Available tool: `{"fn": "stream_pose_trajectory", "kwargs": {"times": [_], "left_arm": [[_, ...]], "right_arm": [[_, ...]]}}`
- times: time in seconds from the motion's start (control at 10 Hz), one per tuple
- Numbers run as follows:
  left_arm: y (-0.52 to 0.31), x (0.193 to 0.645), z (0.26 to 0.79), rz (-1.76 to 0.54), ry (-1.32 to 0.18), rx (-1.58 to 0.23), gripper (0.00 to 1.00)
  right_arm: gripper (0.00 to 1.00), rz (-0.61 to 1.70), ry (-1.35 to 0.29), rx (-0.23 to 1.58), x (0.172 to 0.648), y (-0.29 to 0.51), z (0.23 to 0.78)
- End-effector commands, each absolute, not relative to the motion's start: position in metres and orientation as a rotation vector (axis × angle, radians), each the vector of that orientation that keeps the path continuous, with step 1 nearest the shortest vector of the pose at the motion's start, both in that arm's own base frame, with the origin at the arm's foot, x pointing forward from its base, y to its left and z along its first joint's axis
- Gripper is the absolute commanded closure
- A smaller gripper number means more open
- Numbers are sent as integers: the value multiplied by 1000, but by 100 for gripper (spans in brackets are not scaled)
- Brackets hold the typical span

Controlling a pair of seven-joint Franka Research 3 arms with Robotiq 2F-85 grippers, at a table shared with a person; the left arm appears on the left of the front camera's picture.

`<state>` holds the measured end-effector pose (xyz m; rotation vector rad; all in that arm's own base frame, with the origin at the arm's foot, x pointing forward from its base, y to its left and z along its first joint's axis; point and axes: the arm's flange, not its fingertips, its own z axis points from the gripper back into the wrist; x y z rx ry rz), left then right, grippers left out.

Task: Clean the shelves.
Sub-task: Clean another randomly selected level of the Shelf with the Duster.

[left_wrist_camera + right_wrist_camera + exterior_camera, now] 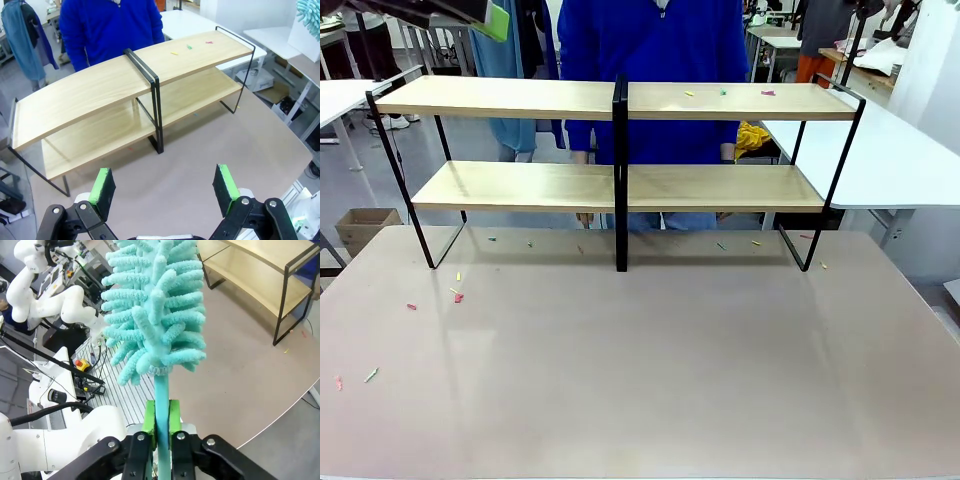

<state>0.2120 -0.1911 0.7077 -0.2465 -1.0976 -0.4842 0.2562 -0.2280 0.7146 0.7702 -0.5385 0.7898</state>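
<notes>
The shelves (520, 98) stand across the far half of the table, two light wood boards in a black frame, also seen in the left wrist view (90, 95) and the right wrist view (260, 277). Small coloured scraps (724, 93) lie on the top board's right half (190, 47). My left gripper (165, 187) hangs open and empty, high above the table in front of the shelves. My right gripper (161, 422) is shut on the handle of a teal fluffy duster (155, 315), held upright off the table's side, well clear of the shelves.
A person in a blue top (650, 40) stands right behind the shelves. More coloured scraps (457, 296) dot the beige table (650, 380), mostly at its left and under the shelves. A white table (900, 150) adjoins at the right, and a cardboard box (360, 225) sits on the floor at the left.
</notes>
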Motion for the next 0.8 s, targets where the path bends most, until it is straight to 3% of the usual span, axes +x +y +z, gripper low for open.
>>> {"fn": "stream_pose_trajectory", "kwargs": {"times": [0.0, 0.3, 0.4, 0.5, 0.7], "left_arm": [[-189, 213, 707, -490, -1105, -248, 0], [-189, 213, 707, -490, -1105, -248, 0], [-189, 213, 707, -490, -1105, -248, 0], [-189, 213, 707, -490, -1105, -248, 0], [-189, 213, 707, -490, -1105, -248, 0]], "right_arm": [[88, 790, -539, 770, 256, -228, 715], [88, 1124, -104, 502, 296, -108, 686], [88, 1190, -41, 441, 303, -71, 673], [88, 994, -222, 624, 284, -143, 704], [88, 994, -222, 624, 284, -143, 704]]}}
